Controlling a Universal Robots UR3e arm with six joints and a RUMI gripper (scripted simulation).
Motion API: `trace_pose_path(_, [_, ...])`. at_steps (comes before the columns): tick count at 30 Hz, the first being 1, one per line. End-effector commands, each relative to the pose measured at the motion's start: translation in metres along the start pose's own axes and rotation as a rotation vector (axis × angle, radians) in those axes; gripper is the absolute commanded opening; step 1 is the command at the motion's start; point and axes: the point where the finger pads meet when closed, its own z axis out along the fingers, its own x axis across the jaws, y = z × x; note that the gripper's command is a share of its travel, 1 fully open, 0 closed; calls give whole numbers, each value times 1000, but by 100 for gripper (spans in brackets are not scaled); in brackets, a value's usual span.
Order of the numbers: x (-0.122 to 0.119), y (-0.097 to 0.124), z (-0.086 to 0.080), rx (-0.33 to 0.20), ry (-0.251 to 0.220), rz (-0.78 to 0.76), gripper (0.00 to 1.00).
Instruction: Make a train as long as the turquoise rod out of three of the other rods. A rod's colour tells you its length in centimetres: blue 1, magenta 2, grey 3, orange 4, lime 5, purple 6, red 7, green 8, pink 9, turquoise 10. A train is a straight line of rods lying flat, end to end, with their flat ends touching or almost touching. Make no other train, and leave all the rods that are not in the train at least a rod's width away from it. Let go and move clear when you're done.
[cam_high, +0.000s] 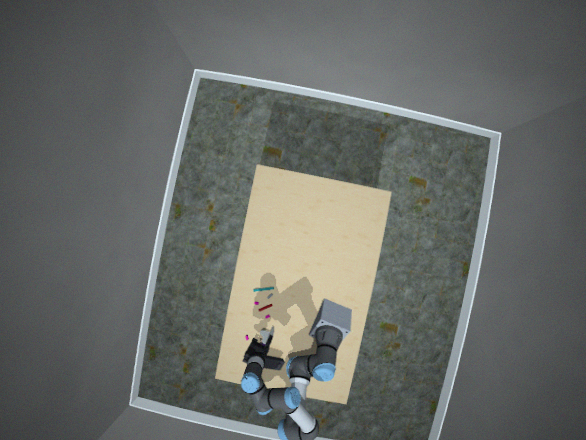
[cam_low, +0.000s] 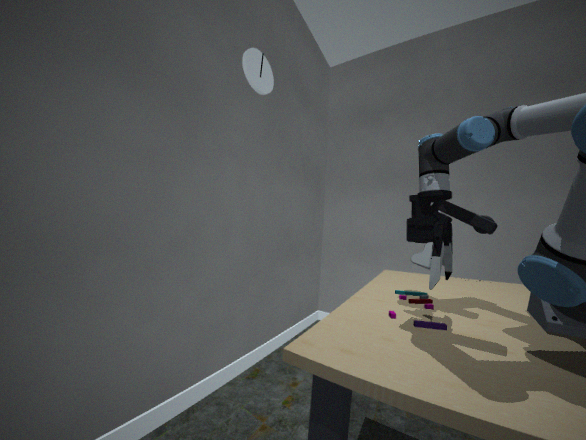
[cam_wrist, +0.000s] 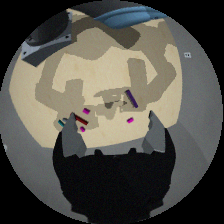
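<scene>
My gripper (cam_high: 265, 333) (cam_low: 441, 282) (cam_wrist: 112, 112) is open and empty, raised above the table. The turquoise rod (cam_high: 263, 289) (cam_low: 411, 293) (cam_wrist: 61, 123) lies farthest from the gripper. The short grey rod (cam_high: 270, 296) (cam_low: 424, 296) lies close beside it. The red rod (cam_high: 265, 307) (cam_low: 420, 301) (cam_wrist: 80, 120) lies apart, between one magenta rod (cam_high: 256, 303) (cam_low: 402, 297) (cam_wrist: 82, 129) and another magenta rod (cam_high: 267, 316) (cam_low: 429, 306) (cam_wrist: 86, 111). A third magenta rod (cam_high: 247, 337) (cam_low: 392, 314) (cam_wrist: 130, 120) lies alone. The purple rod (cam_low: 430, 325) (cam_wrist: 131, 98) is mostly hidden under the gripper in the top view. No rods touch end to end.
The arm's grey base block (cam_high: 334, 316) stands on the wooden table (cam_high: 320, 225) (cam_low: 350, 345), to the right of the rods in the top view. The table's left edge runs near the lone magenta rod. Shadows of the arm fall across the rods.
</scene>
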Motion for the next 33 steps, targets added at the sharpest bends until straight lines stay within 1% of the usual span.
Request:
trace_pose_path(1, [-3,2,0,-4,10,-167,100])
trace_pose_path(2, [-4,2,0,-4,10,-205,100])
trace_pose_path(4, [-4,2,0,-4,10,-205,100])
trace_pose_path(12, [-9,7,0,-6,9,-500,100])
trace_pose_path(19, [-13,11,0,-7,9,-713,100])
trace_pose_path(21, [-13,11,0,-7,9,-713,100])
trace_pose_path(27, [-15,13,0,-7,8,-856,100])
trace_pose_path(33, [-16,16,0,-8,8,-960,100])
